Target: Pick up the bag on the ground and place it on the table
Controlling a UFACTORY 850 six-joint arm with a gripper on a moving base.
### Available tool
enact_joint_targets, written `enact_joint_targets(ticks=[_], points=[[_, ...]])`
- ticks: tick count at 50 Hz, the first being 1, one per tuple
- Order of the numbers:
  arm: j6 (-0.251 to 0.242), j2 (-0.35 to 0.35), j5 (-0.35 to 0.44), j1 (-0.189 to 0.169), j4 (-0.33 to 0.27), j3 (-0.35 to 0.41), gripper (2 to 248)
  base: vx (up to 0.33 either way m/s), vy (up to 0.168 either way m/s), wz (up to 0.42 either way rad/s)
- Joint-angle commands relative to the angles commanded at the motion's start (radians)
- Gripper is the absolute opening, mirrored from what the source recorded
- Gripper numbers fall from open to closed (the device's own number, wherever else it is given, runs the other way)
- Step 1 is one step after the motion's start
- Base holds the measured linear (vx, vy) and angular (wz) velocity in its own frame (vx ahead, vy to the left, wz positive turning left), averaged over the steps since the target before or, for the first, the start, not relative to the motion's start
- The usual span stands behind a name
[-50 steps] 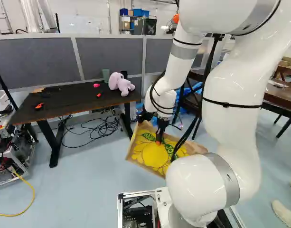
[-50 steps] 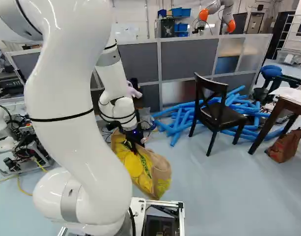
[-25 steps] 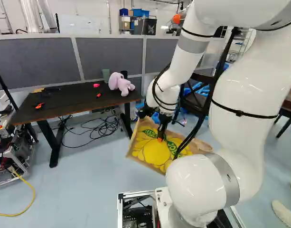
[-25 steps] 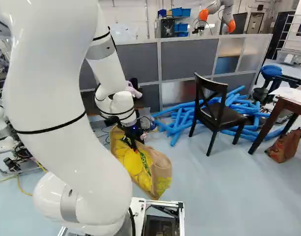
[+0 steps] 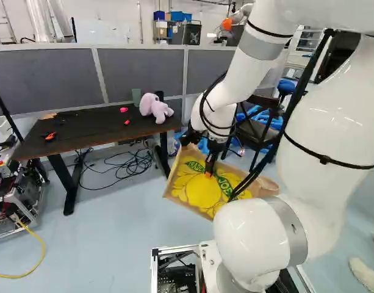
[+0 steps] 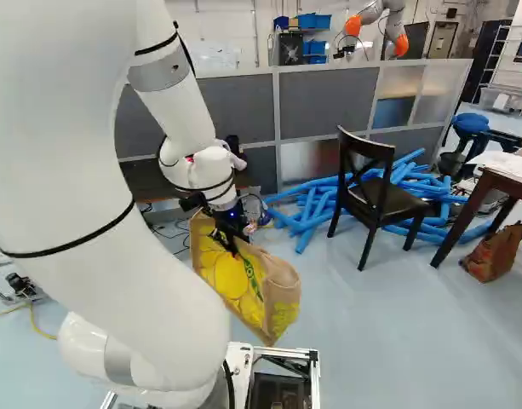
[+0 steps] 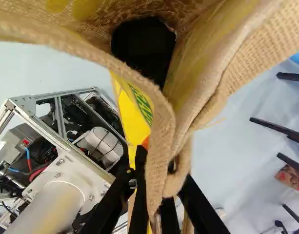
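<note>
My gripper point(image 5: 209, 168) points down at the bag point(image 5: 202, 190), a tan burlap one with a yellow print and green lettering. In the wrist view, the gripper point(image 7: 161, 212) is shut on a folded edge of the bag point(image 7: 161, 131), whose mouth gapes ahead of the fingers with a dark inside. The bag hangs tilted from this grip; I cannot tell whether its bottom touches the floor. The dark table point(image 5: 89, 135) stands left of the bag in the left base view.
On the table lie a pink plush toy point(image 5: 156, 108), a green cup point(image 5: 136, 96) and small red items. Cables point(image 5: 133, 165) lie beneath. A black chair point(image 6: 371, 192) and blue foam tubes point(image 6: 316, 204) are beyond the bag; another robot point(image 6: 375, 30) is far back.
The arm's upper links have swung sideways, rightward in the left base view and leftward in the right one. Gripper and held bag have shifted slightly together. The base has not moved.
</note>
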Motion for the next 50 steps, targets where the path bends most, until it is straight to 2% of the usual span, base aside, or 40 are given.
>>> enact_joint_targets(ticks=[32, 50], points=[[0.0, 0.122, -0.123, -0.029, 0.0, -0.016, 21, 0.0, 0.0, 0.0], [0.0, 0.169, -0.205, -0.044, 0.001, -0.045, 21, 0.0, 0.0, 0.0]])
